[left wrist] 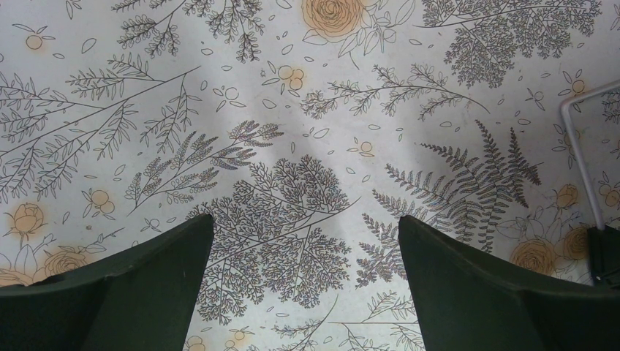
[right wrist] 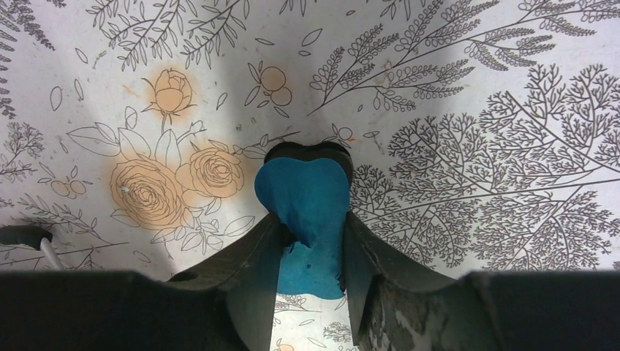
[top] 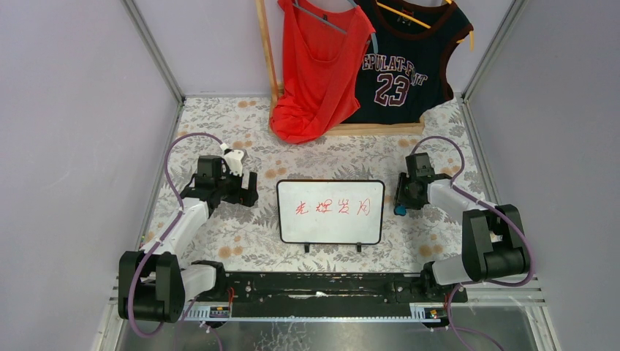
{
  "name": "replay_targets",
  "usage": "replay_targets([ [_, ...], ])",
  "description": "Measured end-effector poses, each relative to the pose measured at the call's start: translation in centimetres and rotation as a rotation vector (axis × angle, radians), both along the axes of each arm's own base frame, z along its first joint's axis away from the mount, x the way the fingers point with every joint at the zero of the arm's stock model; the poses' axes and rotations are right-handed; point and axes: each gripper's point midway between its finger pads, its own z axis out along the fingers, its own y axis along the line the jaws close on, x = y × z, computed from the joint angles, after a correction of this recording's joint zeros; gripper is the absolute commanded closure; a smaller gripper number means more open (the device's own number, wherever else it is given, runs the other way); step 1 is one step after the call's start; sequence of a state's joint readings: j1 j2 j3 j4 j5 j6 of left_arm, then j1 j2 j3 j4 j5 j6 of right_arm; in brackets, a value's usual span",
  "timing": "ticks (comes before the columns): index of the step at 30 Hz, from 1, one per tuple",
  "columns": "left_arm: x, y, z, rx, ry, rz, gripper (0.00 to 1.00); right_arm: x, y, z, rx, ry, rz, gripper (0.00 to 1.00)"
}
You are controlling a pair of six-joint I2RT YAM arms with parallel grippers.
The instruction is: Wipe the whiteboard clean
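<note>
1. The right pincer (right wrist: pixel 313 219) pinches the blue eraser (right wrist: pixel 303 190) on the table (top: pixel 219 234), probably to lift it for wiping.
2. The left pincer (left wrist: pixel 305 219) hangs spread and empty.
3. The whiteboard (top: pixel 330 219) sits between the arms, its red writing (top: pixel 333 208) unerased, with the eraser near its right edge.

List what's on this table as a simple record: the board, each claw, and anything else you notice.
whiteboard: mid-table, red writing on it, not yet wiped
left gripper: open, empty, above the floral tablecloth
right gripper: right of the board, shut on a blue eraser
background: red top and black jersey numbered 23, hanging on a wooden rack
</note>
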State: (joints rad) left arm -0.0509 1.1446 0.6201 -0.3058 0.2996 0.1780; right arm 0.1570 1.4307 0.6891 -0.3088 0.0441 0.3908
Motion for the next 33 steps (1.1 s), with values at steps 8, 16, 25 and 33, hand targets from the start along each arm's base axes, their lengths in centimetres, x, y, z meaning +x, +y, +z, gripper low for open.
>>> replay_targets([
  [8, 0.0, 0.0, 0.0, 0.000, 0.000, 0.000, 0.04, 0.0, -0.3, 0.1, -0.028, -0.004, 0.005, 1.00],
  [16, 0.0, 0.0, 0.0, 0.000, 0.000, 0.000, 0.06, 0.1, 0.0, 2.0, -0.041, -0.060, 0.020, 1.00],
  [25, 0.1, 0.3, -0.3, 0.015, 0.009, 0.013, 0.12, 1.1, 1.4, 11.5, 0.018, -0.318, 0.032, 1.00],
  [33, 0.4, 0.1, -0.4, 0.011, 0.017, -0.003, 0.11, -0.8, 1.7, 19.0, 0.062, -0.490, 0.029, 1.00],
])
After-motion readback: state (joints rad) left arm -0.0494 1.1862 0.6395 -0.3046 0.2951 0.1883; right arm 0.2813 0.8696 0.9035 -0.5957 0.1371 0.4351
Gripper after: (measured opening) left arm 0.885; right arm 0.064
